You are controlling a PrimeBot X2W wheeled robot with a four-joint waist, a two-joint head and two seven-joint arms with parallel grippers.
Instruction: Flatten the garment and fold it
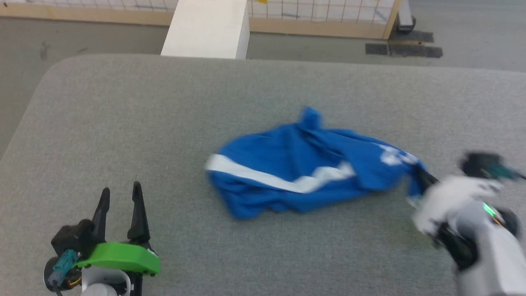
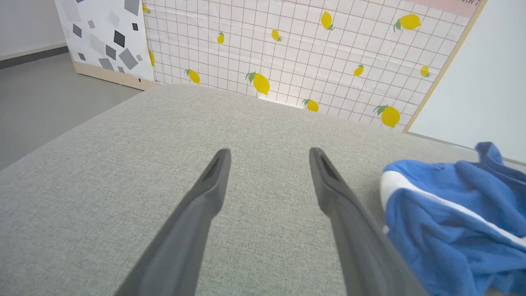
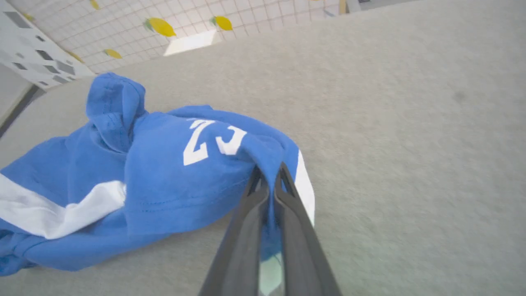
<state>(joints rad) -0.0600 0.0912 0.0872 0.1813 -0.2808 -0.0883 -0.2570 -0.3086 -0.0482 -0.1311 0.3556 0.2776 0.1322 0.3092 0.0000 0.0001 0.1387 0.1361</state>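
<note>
The garment, bright blue shorts with a white stripe, lies crumpled in the middle of the grey padded table. A white "23" shows on its right part. My right gripper is shut on the garment's right edge, with blue cloth pinched between its two fingers. In the head view the right gripper meets the cloth at the right, blurred. My left gripper stands open at the lower left, well clear of the garment, which lies to its right; nothing is between its fingers.
A white block stands past the table's far edge. Behind it runs a lemon-print grid panel with a wooden frame. The table's rounded left edge falls off to grey floor. Bare grey surface lies around the garment.
</note>
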